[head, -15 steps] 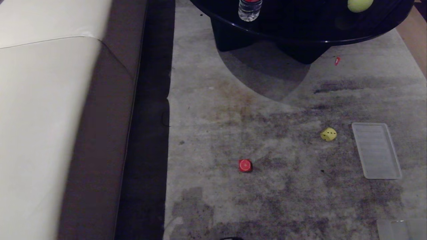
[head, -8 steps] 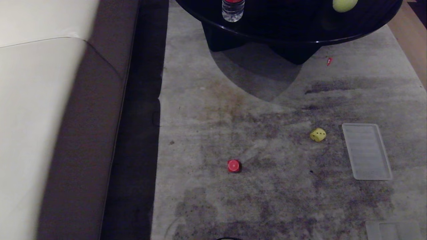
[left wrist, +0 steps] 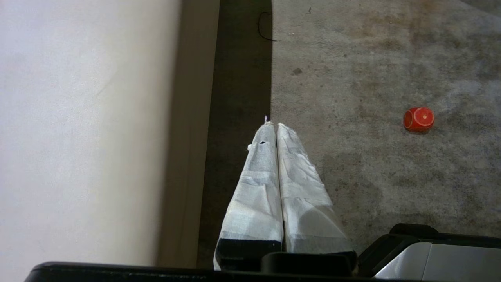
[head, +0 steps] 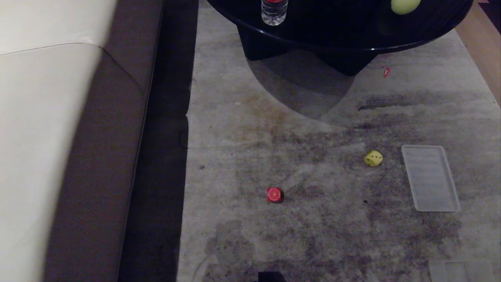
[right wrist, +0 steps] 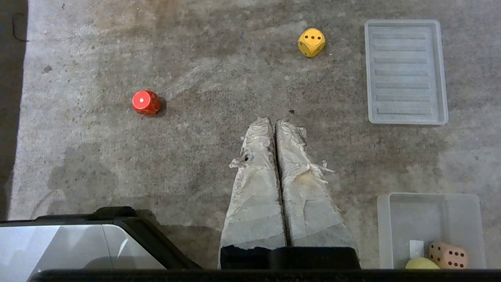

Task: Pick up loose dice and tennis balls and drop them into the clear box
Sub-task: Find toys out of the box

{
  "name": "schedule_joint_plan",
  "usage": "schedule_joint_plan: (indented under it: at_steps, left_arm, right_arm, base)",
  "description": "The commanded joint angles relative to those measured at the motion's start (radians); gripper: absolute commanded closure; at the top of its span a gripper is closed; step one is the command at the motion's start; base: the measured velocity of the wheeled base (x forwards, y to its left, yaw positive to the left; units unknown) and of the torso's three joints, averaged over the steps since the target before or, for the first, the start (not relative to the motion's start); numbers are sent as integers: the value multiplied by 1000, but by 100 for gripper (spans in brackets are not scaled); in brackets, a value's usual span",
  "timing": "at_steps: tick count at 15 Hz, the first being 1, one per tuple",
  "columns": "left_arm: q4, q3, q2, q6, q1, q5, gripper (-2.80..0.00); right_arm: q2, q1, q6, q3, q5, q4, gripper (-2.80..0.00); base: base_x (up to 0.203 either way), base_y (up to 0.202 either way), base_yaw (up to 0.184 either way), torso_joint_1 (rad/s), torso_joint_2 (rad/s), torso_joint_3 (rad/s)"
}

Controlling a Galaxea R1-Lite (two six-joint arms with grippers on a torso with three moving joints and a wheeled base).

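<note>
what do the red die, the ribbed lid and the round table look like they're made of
Red die: looks like painted wood or hard plastic, with a smooth, faintly shiny face and rounded corners; which one is unclear.
Ribbed lid: translucent frosted plastic, since the carpet shows dimly through it and its ribs look moulded.
Round table: glossy black top, lacquer or glass, judging by the bright rim reflection.

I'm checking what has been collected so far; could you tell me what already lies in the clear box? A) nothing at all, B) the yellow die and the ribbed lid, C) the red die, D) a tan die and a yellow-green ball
D: the right wrist view shows the tan die and a yellow-green ball inside the clear box, while the red die and yellow die lie loose on the carpet.
</note>
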Motion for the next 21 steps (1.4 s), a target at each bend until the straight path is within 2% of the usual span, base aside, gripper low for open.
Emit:
schedule_joint_plan:
  at_steps: [1, 7, 21]
  left_arm:
    - [0, 2, 1, 0, 0, 1, 0]
    - [0, 2, 1, -9, 0, 4, 0]
    - [0, 2, 1, -7, 0, 4, 0]
  right_arm:
    - [1, 0, 0, 12, 0, -1, 0]
    - [1, 1, 0, 12, 0, -1, 0]
    - [1, 0, 0, 11, 2, -1, 0]
  base:
    - [0, 0, 0, 0, 0, 0]
    - [0, 0, 0, 1, 0, -16]
    - [0, 0, 0, 1, 4, -193]
